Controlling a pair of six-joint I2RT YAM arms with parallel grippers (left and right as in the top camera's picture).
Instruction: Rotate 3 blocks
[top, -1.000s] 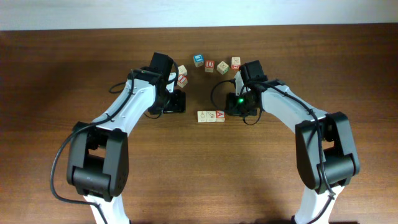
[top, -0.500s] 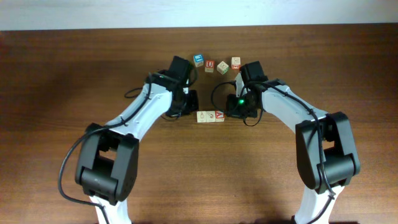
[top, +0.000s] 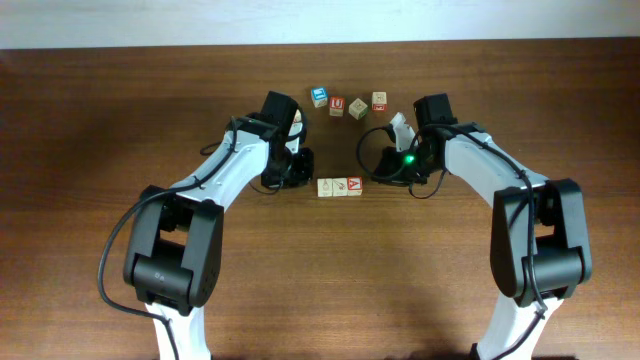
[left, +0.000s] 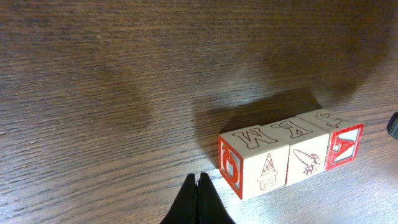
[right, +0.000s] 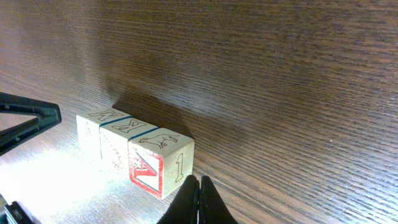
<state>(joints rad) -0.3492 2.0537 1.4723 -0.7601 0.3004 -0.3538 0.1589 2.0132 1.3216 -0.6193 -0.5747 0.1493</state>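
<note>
Three pale wooden blocks stand touching in a short row on the table: a left block (top: 325, 187), a middle block (top: 339, 186) and a right block (top: 353, 185) with a red "A" face. The left wrist view shows the near block (left: 255, 165) with a red side face, then the middle block (left: 305, 155) and the "A" block (left: 343, 144). My left gripper (left: 197, 182) is shut and empty, just left of the row. Just right of the "A" block (right: 158, 165), my right gripper (right: 199, 183) is shut and empty too.
Behind the row lie a blue-faced cube (top: 319, 96), a red "U" cube (top: 337, 104) and two more cubes (top: 358, 108) (top: 379, 100). Another cube (top: 295, 118) peeks out beside the left arm. Both arms flank the row closely.
My left gripper has shut and swung right, up to the row's left end. The right arm has shifted slightly right. The three blocks have stayed in place.
</note>
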